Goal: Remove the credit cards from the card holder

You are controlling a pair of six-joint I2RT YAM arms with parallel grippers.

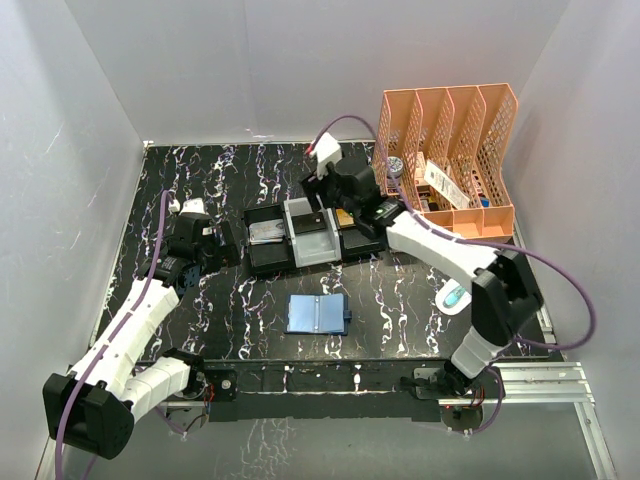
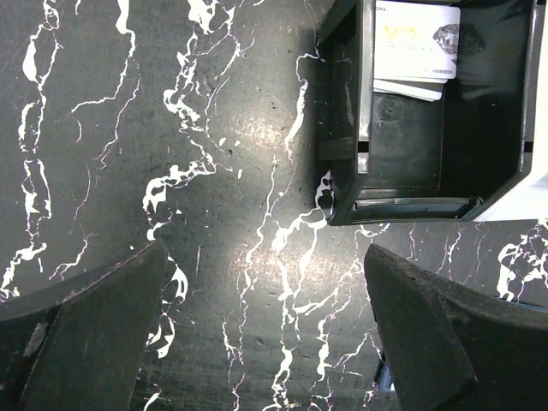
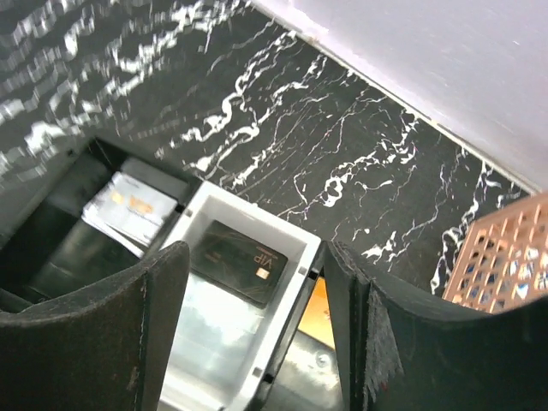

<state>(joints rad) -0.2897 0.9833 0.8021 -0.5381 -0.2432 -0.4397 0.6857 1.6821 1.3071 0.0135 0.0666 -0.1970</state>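
Blue card holder [image 1: 317, 314] lies open at six o'clock of the tray [image 1: 268, 265]; left gripper [image 2: 265, 330] and right gripper [image 3: 255, 282] both gape, empty.

The card holder [image 1: 317, 314] lies on the table [image 1: 400, 300] in front of the tray [image 1: 268, 262], which holds the credit cards [image 2: 417, 43].

Overhead looks down wide; close wrist views share tray [image 2: 402, 145].
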